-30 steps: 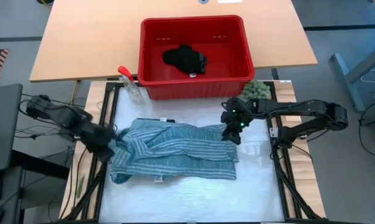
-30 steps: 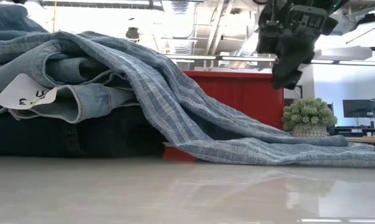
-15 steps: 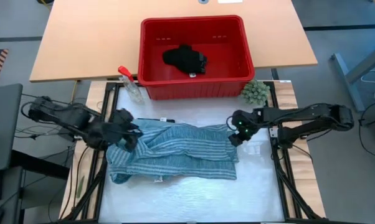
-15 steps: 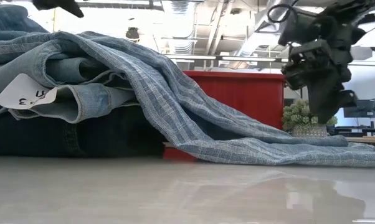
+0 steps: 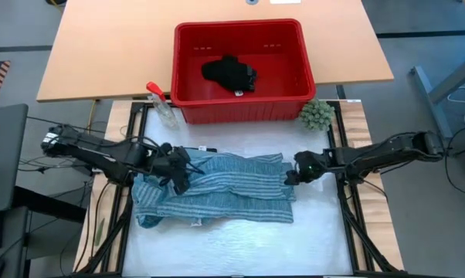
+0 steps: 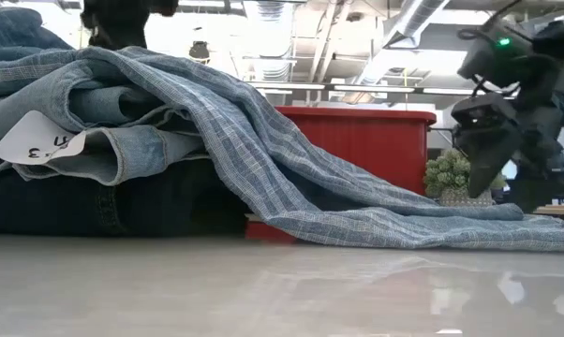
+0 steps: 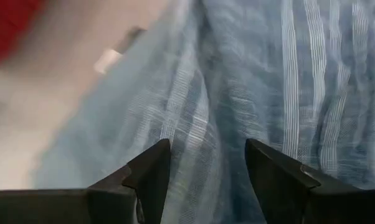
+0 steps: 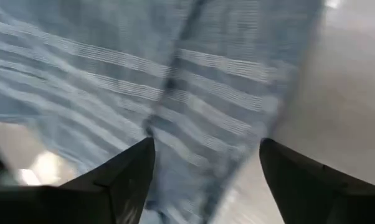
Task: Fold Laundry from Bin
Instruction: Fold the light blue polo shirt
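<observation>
Nearest to us in the low view, the laundry lies stacked on the pale, glossy desk (image 5: pixel 240 239): a dark navy piece (image 6: pixel 104 206) at the bottom, soft denim jeans (image 6: pixel 123 150) with a white paper tag (image 6: pixel 38 139) above it, and the striped shirt (image 5: pixel 217 189) draped over all, its thin woven cloth falling in long folds. From above, the shirt's long axis runs left to right across the desk, between the two arms.

Our left hand (image 5: pixel 178 171) hangs high over the shirt's left part, its fingers (image 7: pixel 150 174) spread with striped cloth showing between them, pinching nothing. Our right hand (image 5: pixel 293 171) is at the shirt's right edge, fingers (image 8: pixel 131 171) spread wide over the fabric.

Beyond the shirt stands the red bin (image 5: pixel 240 108), rectangular hard plastic with a thick rim, holding a small black piece (image 5: pixel 229 73). A clear spray bottle (image 5: pixel 161 104) stands beside its left corner, a small green potted plant (image 5: pixel 316 114) at its right.
</observation>
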You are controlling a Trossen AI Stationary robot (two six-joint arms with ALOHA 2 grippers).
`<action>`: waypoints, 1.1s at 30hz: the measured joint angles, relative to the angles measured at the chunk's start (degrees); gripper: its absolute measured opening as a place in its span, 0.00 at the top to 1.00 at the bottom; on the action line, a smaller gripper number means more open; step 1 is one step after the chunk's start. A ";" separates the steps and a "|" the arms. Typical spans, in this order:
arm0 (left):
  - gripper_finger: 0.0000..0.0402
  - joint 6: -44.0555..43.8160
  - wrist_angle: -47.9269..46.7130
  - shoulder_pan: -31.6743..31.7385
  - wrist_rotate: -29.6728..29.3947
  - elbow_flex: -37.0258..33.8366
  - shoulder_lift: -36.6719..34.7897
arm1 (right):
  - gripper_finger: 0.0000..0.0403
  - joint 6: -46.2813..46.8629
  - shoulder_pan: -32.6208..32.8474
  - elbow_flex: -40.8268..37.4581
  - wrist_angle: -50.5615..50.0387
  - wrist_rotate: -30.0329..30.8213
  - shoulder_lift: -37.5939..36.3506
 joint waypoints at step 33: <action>0.52 -5.22 3.47 3.39 0.89 -8.38 -13.43 | 0.93 -3.21 4.95 3.57 -1.38 15.19 13.95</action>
